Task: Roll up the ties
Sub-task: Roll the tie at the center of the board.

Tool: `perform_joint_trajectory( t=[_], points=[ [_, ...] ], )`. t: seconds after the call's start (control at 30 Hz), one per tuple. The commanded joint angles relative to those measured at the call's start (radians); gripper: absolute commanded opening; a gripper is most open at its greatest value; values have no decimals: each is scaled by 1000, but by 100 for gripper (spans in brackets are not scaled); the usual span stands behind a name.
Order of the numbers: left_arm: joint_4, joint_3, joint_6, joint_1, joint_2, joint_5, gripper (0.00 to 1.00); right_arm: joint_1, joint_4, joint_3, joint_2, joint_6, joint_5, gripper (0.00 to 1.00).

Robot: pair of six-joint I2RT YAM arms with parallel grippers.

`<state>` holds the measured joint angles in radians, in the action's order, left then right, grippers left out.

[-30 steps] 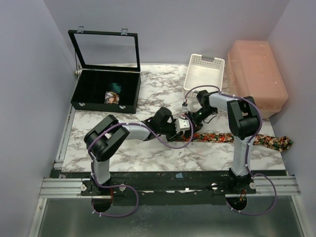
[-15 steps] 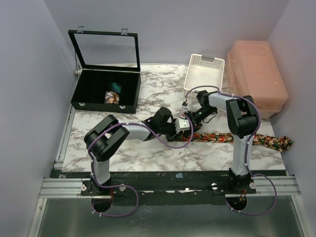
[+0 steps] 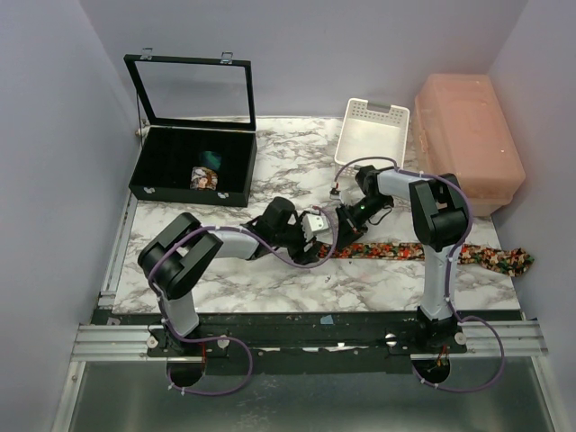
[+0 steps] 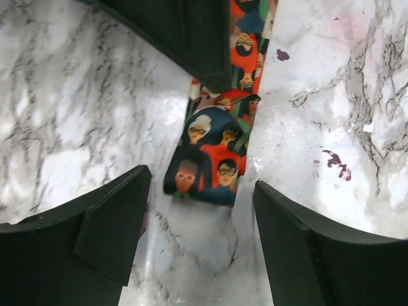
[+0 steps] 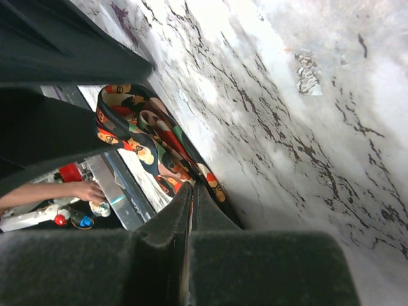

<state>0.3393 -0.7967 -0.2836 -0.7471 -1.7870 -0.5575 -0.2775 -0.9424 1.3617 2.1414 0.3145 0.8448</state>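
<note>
Marble tabletop (image 3: 270, 279), one patterned tie (image 4: 213, 166) lying lengthwise to the right: my left gripper (image 4: 201, 182) hangs spread astride its narrow end (the nearer arm), my right gripper (image 5: 191, 191) pressed closed on or beside the cloth just beyond.

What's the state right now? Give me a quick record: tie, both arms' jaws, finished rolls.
tie: on the marble table, left end curled into a started roll
left gripper: jaws open, straddling the tie's end, apart from it
right gripper: jaws shut, tips at the tie; grip unclear
black case: lid up, one printed roll and one teal roll inside
</note>
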Motion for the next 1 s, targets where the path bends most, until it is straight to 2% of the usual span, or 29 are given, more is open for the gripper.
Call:
perform_joint_trajectory(
  t=[0.0, 0.2, 0.27, 0.43, 0.53, 0.7, 0.97],
  points=[
    [61, 31, 9, 21, 66, -5, 74, -2, 40, -26, 14, 21, -125, 1],
    [20, 14, -31, 21, 21, -18, 69, -1, 64, -39, 11, 23, -146, 1],
    [3, 5, -58, 21, 6, -43, 63, -2, 67, -37, 13, 22, -152, 1],
    [-45, -12, -102, 20, 6, -96, 41, -2, 75, -38, 19, 19, -161, 0],
    [-56, -27, -82, 14, 23, -134, 34, -2, 80, -32, 20, 14, -160, 0],
    [-22, -65, -4, -19, 22, -137, 33, -1, 86, -29, 20, -1, -150, 1],
    [-28, -152, 58, -57, -95, -59, 33, -1, 82, -22, 2, -18, -114, 1]
  ],
)
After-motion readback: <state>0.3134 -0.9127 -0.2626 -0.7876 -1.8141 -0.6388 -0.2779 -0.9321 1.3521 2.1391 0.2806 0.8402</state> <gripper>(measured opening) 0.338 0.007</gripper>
